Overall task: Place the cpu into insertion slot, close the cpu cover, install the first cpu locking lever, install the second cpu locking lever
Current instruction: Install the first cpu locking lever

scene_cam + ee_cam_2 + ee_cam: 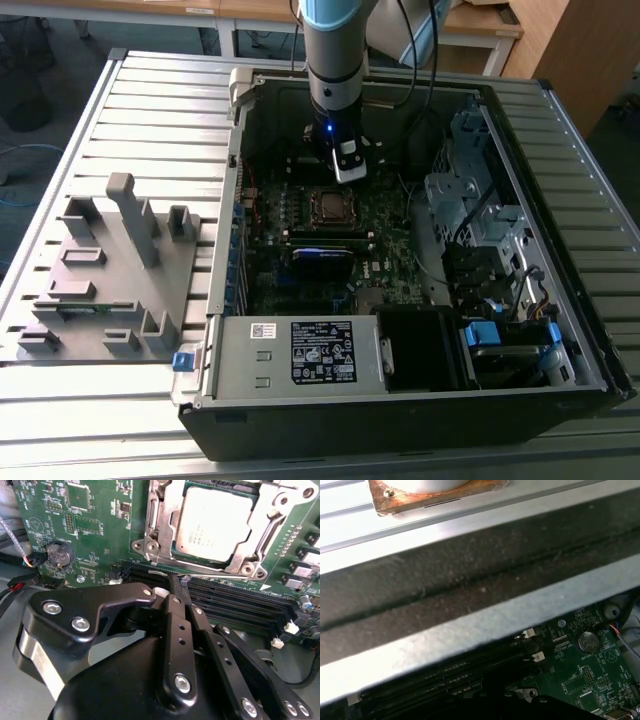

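Cpu (215,522) was seated beneath the closed cover (161,515).
The hand (348,174) was seen clenched at the cpu's 12 o'clock in the exterior view.

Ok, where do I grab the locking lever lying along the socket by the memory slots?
Probably the end nearest the gripper. The lever is a thin rod lying low between the cpu cover and memory slots, so come from above, pinching across it.

Overhead above cpu cover (161,515): open | exterior view's right: drive cage (462,195), cable bundle (495,285) | near side: power supply (300,352) | just beside cover: memory slots (240,605) | perimeter: case walls (280,76)
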### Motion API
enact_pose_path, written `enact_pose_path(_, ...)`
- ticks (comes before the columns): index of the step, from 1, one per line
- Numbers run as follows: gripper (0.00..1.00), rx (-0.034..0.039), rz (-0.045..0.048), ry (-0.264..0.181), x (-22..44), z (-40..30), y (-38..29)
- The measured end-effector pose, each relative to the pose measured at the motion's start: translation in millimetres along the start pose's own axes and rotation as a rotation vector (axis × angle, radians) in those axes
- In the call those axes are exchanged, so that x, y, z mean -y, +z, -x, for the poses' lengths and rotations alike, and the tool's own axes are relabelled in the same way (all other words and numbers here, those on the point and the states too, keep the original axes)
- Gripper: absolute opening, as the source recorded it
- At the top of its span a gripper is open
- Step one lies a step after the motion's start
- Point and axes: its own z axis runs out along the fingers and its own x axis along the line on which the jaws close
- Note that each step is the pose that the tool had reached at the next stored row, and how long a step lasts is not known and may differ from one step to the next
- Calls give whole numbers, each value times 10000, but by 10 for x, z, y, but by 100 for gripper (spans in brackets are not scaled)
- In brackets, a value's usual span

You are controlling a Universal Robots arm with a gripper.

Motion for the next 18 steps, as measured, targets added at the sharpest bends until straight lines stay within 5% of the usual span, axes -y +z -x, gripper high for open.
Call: enact_pose_path(18, 10, 376, 163, -102, 25, -47, 4)
